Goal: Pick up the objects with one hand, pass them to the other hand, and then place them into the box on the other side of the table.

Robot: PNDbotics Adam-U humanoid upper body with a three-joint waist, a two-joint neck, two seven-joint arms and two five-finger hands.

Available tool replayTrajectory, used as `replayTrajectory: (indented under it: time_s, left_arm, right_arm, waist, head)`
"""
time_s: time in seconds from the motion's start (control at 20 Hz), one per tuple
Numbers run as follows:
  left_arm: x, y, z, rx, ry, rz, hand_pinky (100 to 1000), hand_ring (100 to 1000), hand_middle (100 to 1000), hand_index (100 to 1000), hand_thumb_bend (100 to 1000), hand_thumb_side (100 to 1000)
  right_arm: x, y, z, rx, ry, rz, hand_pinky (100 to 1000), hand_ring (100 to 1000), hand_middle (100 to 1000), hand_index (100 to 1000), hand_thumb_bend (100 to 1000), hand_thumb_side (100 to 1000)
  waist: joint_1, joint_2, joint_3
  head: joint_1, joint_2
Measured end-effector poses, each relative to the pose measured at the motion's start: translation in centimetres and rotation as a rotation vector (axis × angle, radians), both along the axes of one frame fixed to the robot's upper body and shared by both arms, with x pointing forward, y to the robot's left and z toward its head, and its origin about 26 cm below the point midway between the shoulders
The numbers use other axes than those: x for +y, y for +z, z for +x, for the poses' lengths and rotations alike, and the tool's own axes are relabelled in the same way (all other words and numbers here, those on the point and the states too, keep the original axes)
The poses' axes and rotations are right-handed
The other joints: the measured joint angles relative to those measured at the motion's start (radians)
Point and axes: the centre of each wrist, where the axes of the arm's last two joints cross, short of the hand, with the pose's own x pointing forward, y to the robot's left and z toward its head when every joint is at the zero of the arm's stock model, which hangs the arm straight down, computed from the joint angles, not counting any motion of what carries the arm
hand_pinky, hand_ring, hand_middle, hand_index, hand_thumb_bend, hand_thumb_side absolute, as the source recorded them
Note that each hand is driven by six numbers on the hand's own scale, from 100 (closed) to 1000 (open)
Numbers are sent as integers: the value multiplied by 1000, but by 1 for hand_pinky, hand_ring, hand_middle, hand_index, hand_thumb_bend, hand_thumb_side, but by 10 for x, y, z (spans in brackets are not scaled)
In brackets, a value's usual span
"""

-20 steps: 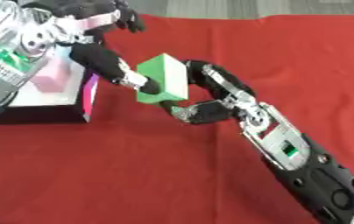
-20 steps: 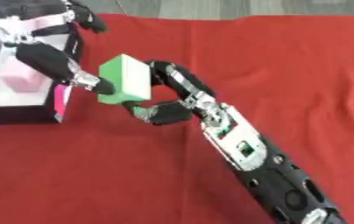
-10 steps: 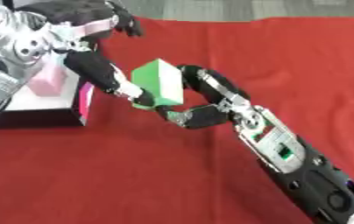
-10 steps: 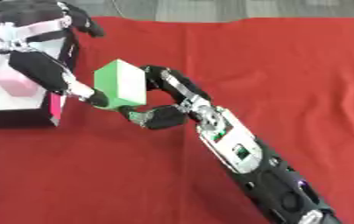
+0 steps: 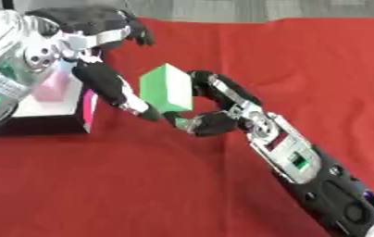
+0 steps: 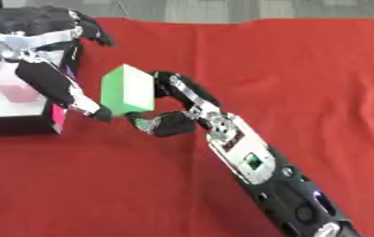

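A green block [image 5: 166,88] hangs upright above the red cloth, just right of the box. My right hand [image 5: 216,123] comes in from the lower right and is shut on it, fingers curled over the block's right face and thumb under its bottom edge. My left hand [image 5: 101,76] reaches in from the upper left and is open. Its thumb runs down to the block's lower left corner and touches it there, while its fingers [image 5: 134,30] are spread above and behind the block.
The white box [image 5: 40,109] with a pink side panel stands at the left edge, partly hidden by my left arm, with a pink object [image 5: 51,88] inside. Red cloth [image 5: 303,60] covers the table to the right and front.
My left hand's thumb has slid down along the block's left face to its lower corner. The block now stands a little more upright in my right hand.
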Motion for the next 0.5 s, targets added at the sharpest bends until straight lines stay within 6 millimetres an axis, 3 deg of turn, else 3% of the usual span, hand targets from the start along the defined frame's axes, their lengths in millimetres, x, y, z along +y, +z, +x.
replayTrajectory:
  time_s: [0.5]
  left_arm:
    - [-3, -8, 8, 29, 17, 14, 842, 872, 791, 887, 740, 611]
  right_arm:
    - [3, 0, -1, -5, -17, -10, 823, 681, 459, 483, 100, 128]
  waist:
    - [0, -1, -1]
  head:
    - [7, 1]
